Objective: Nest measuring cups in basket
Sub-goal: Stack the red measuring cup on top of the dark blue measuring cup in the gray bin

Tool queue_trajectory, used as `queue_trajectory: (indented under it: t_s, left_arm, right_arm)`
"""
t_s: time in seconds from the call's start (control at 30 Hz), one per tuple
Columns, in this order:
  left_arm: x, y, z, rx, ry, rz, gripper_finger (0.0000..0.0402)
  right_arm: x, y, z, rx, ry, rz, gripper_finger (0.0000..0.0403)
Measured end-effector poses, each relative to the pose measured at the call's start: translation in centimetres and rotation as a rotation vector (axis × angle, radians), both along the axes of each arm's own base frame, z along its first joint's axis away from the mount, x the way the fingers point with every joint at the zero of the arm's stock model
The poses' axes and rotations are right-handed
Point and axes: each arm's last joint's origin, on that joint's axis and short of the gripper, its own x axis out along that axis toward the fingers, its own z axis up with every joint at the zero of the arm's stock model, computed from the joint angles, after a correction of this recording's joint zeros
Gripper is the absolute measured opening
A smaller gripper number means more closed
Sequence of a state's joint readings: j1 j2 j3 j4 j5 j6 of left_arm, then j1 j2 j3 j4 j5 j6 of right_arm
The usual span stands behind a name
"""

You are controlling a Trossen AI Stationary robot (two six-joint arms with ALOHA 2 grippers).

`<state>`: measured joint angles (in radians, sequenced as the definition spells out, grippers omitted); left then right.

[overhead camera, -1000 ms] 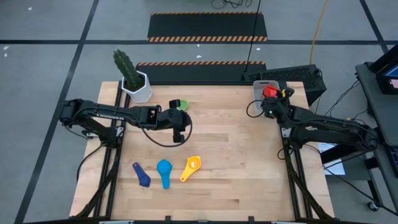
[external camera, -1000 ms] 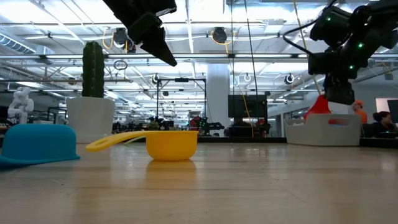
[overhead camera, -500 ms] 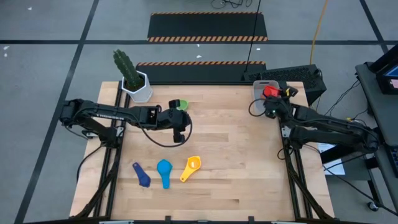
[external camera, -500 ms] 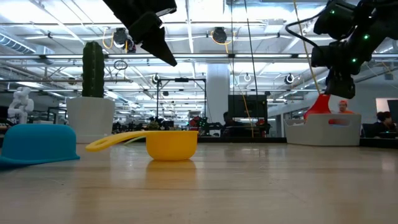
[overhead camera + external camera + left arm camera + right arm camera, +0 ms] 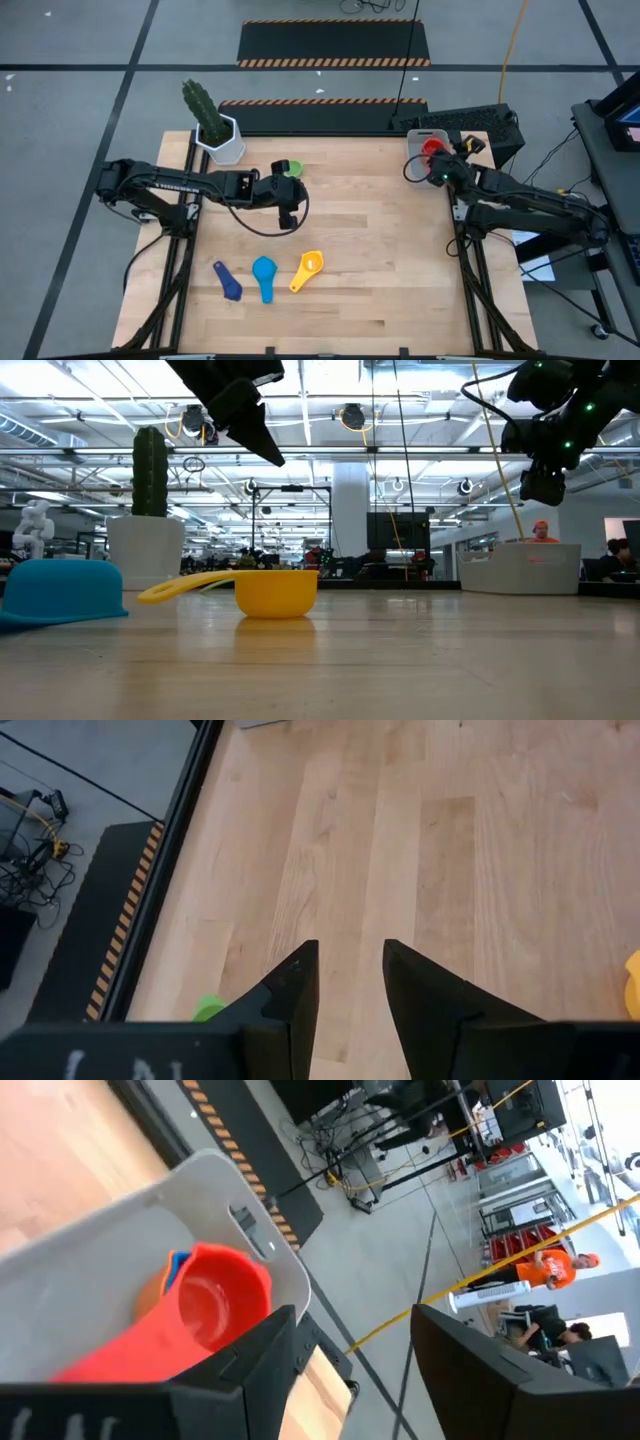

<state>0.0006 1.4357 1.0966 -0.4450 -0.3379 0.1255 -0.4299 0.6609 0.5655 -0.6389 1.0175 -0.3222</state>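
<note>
Left gripper (image 5: 289, 218) held mid-air over centre-left of pale wooden surface (image 5: 380, 250), arm stretched in from left edge, wrist bent down. Jaws narrowly parted, nothing betw. them; bare wood below in left wrist view.

Right gripper (image 5: 437, 166) raised above far-right corner, arm reaching in from right edge, fwd toward small light grey-blue rectangular plastic basket (image 5: 424, 140). Jaws about half open, empty. Red round plastic measuring cup (image 5: 205, 1308) lying tilted in basket, mouth toward right wrist cam, orange cup (image 5: 160, 1295) and a blue edge tucked behind it; how well nested, can't tell.

Green plastic measuring cup (image 5: 290, 168) on surface just beyond left gripper, near far edge. Yellow plastic scoop w/ flat handle (image 5: 308, 269), light blue scoop (image 5: 264, 275), dark blue scoop (image 5: 228, 281) in a row near front edge, close together, apart from one another. Light blue one mouth-down in low view.

White hexagonal pot w/ green cactus (image 5: 221, 138) on far-left corner. Wide bare wood across centre and right half, betw. both arms; front-right quarter clear of things too.
</note>
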Motion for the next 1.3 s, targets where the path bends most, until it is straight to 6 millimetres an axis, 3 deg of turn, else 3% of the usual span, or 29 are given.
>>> queue_trajectory:
  t_s: [0.37, 0.67, 0.77, 0.93, 1.2, 1.3]
  left_arm:
    - [0.3, 0.0, 0.3, 0.006, -0.042, -0.005, 0.0118]
    - [0.4, 0.0, 0.4, 0.019, -0.052, -0.016, 0.0118]
    - [0.4, 0.0, 0.4, 0.019, -0.051, -0.016, 0.0118]
    - [0.2, 0.0, 0.3, 0.017, -0.029, -0.015, 0.0118]
    - [0.2, 0.0, 0.3, 0.015, -0.029, -0.013, 0.0118]
    - [0.2, 0.0, 0.3, 0.014, -0.03, -0.012, 0.0118]
  right_arm:
    - [2.6, -0.8, 0.2, 0.109, -0.196, 0.144, 0.0194]
    - [6.0, -3.0, 2.2, 0.422, -0.488, 0.016, 0.0194]
    - [6.9, -3.8, 2.4, 0.503, -0.473, -0.011, 0.019]
    - [6.9, -4.7, 1.1, 0.588, -0.372, -0.146, 0.015]
    - [7.3, -5.6, -0.5, 0.737, -0.36, -0.183, 0.0019]
    - [7.2, -6.0, -0.8, 0.742, -0.357, -0.214, 0.0009]
